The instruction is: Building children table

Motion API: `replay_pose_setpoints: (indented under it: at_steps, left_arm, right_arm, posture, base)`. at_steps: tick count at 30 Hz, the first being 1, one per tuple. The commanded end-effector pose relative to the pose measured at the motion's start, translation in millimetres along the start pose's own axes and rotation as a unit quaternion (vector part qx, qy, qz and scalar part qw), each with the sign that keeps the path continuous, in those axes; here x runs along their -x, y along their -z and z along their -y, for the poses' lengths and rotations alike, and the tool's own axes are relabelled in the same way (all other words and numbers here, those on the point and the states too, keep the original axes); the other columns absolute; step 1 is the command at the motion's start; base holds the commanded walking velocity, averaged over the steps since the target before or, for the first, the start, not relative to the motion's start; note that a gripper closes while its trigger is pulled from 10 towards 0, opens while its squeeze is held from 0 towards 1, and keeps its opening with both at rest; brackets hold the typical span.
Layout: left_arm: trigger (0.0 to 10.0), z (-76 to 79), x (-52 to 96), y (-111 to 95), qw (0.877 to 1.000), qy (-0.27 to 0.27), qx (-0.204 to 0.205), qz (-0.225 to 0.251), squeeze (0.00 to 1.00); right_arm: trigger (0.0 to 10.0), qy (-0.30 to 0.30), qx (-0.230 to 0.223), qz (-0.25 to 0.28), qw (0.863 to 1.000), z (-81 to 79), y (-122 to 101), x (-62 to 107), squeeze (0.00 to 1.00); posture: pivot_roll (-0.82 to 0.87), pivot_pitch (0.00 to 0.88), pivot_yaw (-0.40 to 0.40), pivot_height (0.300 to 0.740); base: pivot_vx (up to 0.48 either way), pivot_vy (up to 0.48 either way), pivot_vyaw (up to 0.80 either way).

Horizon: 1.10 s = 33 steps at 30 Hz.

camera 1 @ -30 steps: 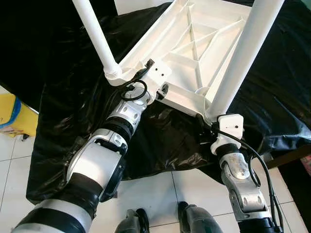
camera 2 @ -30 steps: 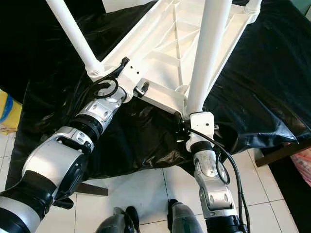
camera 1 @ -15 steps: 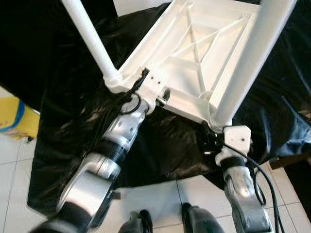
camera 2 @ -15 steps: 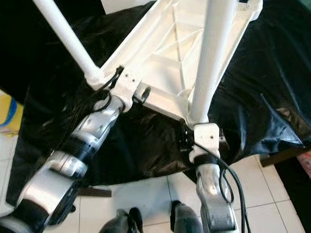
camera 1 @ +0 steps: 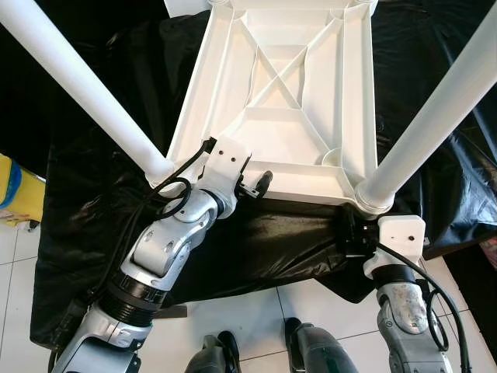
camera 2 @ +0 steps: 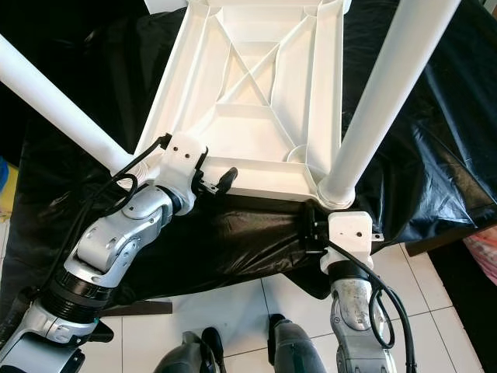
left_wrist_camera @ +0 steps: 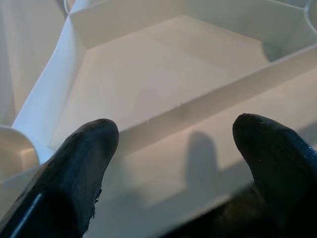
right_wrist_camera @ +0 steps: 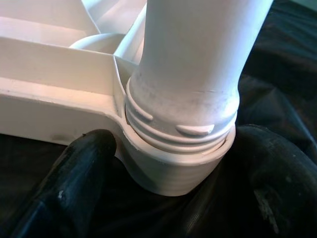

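Left eye view: the white table (camera 1: 283, 93) is laid upside down on a black sheet (camera 1: 264, 241), its ribbed underside facing up. Two legs are fitted at the near corners: the left leg (camera 1: 78, 81) rises toward 10 o'clock, the right leg (camera 1: 435, 128) toward 2 o'clock. The left gripper (camera 1: 260, 185) is held at the near rim, at 7 o'clock of the tabletop.

Right eye view: the right gripper (camera 2: 312, 227) is placed at the socket (camera 2: 335, 192) of the right leg, at 5 o'clock.

Left wrist view: the fingers (left_wrist_camera: 84, 158) are spread over the rim, nothing pinched.

Right wrist view: the fingers (right_wrist_camera: 74, 178) are spread on both sides of the threaded collar (right_wrist_camera: 181, 130), not clamped. A thread ring is exposed above the socket, so the leg is judged not fully seated. The collar should be gripped squarely and the rim steadied before turning.
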<state>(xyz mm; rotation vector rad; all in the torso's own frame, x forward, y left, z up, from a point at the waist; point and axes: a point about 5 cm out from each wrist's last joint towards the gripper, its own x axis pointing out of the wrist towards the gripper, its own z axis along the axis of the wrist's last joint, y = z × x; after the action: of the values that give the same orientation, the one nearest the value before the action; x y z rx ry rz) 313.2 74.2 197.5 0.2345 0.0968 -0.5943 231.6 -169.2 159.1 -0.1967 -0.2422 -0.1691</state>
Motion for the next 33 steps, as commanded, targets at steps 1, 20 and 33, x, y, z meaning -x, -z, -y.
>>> replay_pose_setpoints:
  at_steps: [1,20,33]
  left_arm:
    - [10.0,19.0,8.7,54.5,0.971,0.207,0.06,-0.104,0.0]
    - [10.0,63.8,52.3,-23.6,0.937,0.293,0.044,0.186,0.0]
    - [10.0,-1.4,60.3,-10.0,0.982,0.089,0.048,0.163,0.0]
  right_arm:
    - [10.0,0.062,0.012,0.019,0.998,22.5,-4.3,-4.1,0.0]
    - [10.0,-0.014,-0.049,0.013,0.999,3.4,3.1,-31.6,0.0]
    - [10.0,-0.009,-0.045,0.014,0.999,4.5,6.7,-37.4,0.0]
  posture:
    - [-0.16,0.265,0.065,0.74]
    - [-0.12,0.171,0.011,0.74]
    - [-0.1,0.138,-0.018,0.74]
  base:
    - [0.0,0.0,0.0]
    - [0.0,0.0,0.0]
    - [0.0,0.0,0.0]
